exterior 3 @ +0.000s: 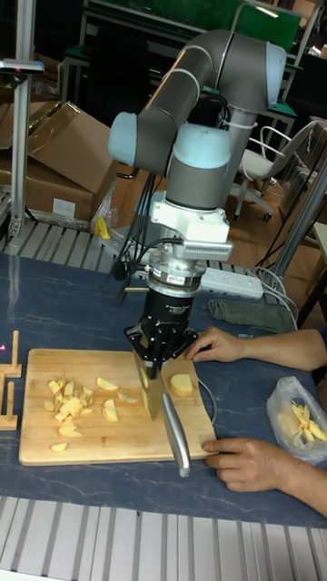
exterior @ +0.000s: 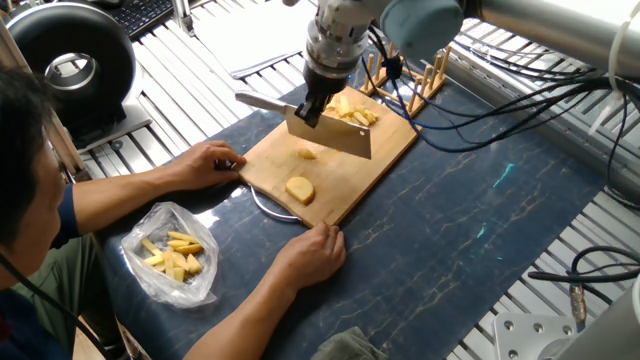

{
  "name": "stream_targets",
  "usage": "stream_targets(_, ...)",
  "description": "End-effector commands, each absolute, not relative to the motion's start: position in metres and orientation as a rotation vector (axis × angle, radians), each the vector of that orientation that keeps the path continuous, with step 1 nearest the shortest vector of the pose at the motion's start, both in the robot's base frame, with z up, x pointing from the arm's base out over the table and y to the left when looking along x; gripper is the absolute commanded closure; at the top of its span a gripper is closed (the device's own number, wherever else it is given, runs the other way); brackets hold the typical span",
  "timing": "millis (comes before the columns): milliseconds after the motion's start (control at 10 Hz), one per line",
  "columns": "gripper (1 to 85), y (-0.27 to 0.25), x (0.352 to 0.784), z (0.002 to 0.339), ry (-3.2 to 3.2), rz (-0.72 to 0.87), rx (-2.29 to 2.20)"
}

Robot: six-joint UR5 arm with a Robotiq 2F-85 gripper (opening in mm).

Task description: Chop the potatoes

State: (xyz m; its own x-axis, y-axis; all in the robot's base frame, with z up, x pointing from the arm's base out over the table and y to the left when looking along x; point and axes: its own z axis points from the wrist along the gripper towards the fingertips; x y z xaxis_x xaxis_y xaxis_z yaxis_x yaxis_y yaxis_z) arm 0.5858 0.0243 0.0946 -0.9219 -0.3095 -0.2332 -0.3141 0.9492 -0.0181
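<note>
gripper (exterior: 312, 112) clenched on knife (exterior: 330, 136), blade above board (exterior: 385, 160). potatoes (exterior: 352, 112): pile at 1 o'clock, chunk (exterior: 299, 189) at 7. hands (exterior: 310, 253) brace board edges.

Gripper (exterior 3: 156, 361) gripping knife (exterior 3: 163, 406) over potatoes (exterior 3: 82, 401)

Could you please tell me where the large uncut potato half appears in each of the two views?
Fixed view: the potato half lies at the near-left end of the cutting board.
Tall fixed view: the potato half lies at the board's right end, below the claw.
Shared landmark: the knife.
</note>
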Motion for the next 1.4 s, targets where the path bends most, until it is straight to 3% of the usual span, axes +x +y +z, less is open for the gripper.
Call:
stream_targets(0, 84.7, 0.034, 0.586, 0.089, 2.855, 0.05, -0.443)
stream_targets(1300, 84.7, 0.035, 0.591, 0.067, 2.809, 0.045, -0.433)
